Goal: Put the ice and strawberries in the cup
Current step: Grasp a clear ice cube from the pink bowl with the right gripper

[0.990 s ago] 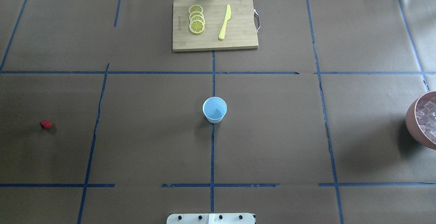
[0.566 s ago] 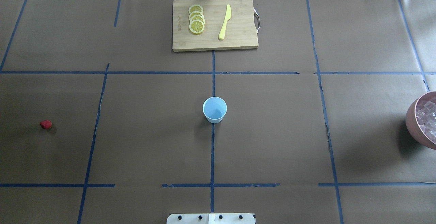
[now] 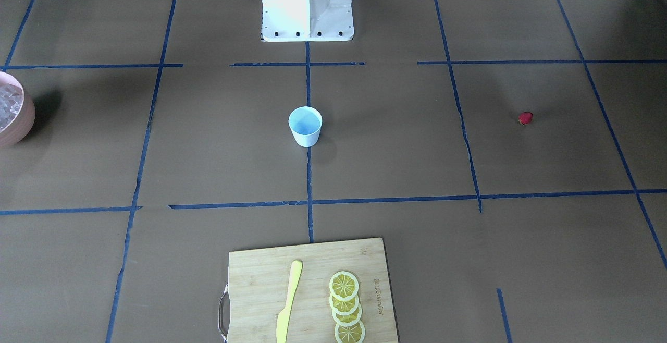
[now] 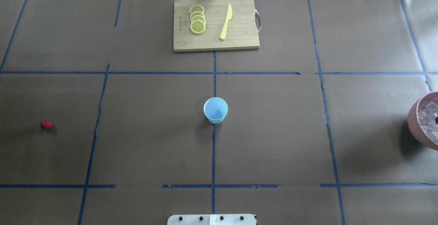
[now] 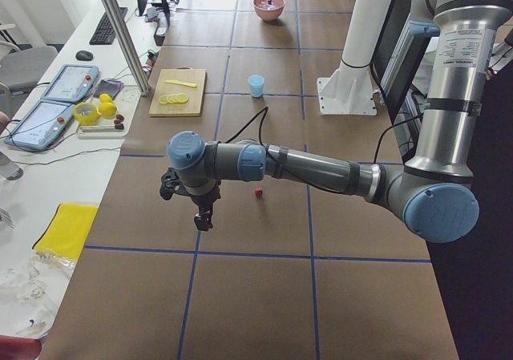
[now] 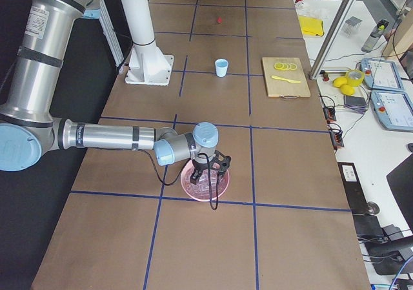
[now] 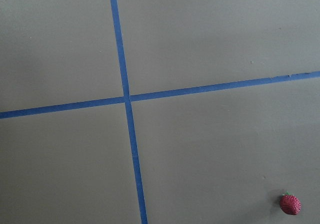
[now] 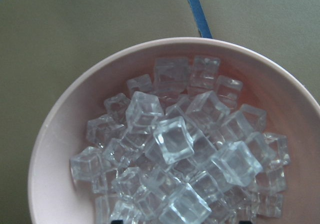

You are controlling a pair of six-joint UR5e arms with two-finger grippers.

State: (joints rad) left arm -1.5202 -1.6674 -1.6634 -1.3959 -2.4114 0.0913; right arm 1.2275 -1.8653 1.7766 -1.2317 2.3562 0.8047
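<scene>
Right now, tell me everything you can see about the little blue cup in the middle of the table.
The cup is small and pale blue, tapering toward its base, with a round rim and no handle; it looks like smooth plastic. It stands upright, mouth up, and its inside looks empty. It sits on the brown paper at the table's middle, right on a blue tape line, with the cutting board farther out from the robot. Only the paper touches it.

Layout around the grippers
ice (image 8: 172, 139) in the bowl (image 8: 55, 129) under the right gripper (image 6: 209, 185); strawberry (image 7: 290, 204) on the table (image 7: 210, 39) near the left gripper (image 5: 202, 220)
</scene>
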